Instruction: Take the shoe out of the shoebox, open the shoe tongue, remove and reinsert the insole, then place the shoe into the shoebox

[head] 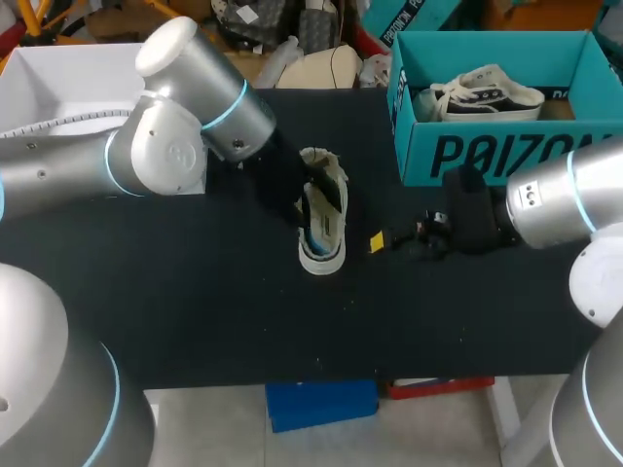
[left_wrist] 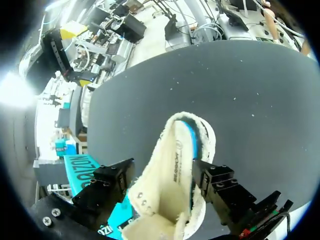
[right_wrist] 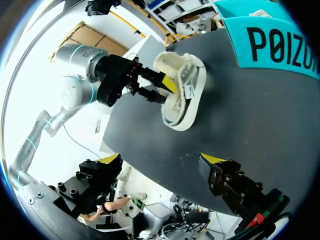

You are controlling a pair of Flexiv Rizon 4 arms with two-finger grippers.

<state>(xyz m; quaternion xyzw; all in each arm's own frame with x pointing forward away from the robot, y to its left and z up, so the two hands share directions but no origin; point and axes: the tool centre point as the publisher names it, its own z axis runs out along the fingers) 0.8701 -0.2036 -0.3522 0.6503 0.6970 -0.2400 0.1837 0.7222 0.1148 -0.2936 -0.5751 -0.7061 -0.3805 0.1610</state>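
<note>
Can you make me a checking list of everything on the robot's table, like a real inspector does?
surface: black table, dull and flat.
job's things: cream fabric shoe lies mid-table, out of the box, with a blue insole showing inside. The teal cardboard shoebox stands open at the far right corner.
clutter: a white-and-black sneaker sits in the shoebox; nothing else seen.
grippers: left gripper is shut on the shoe, one finger on each side. The right gripper is open and empty, beside the shoe but not touching it.
cables: white ribbed cable runs along the left arm.
surroundings: nothing seen reaching over the table.
</note>
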